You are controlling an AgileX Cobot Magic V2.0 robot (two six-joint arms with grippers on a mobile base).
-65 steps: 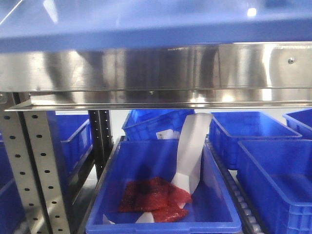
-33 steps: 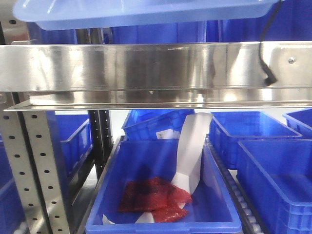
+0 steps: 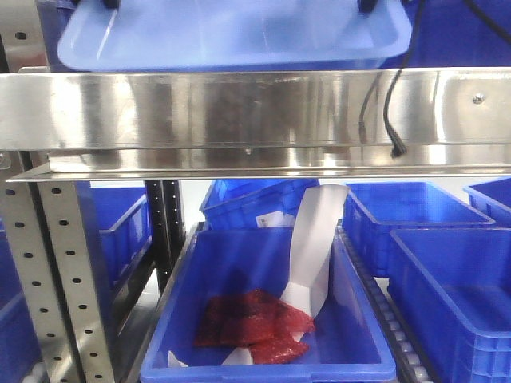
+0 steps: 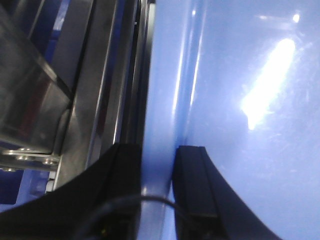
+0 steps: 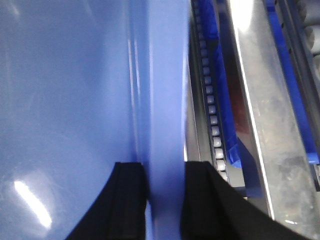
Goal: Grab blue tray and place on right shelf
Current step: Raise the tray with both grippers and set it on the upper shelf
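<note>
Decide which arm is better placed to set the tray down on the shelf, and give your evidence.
Neither alone. The left gripper and right gripper each clamp a rim of the tray, which sits just above the shelf rail. Probably both lower together.

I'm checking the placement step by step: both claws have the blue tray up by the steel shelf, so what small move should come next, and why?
Probably lower it gently, level, onto the shelf. The blue tray sits just above the shelf front rail, and both the left claw and right claw are clamped on its side rims. Whether its base already touches cannot be told, so release only after it settles.
</note>
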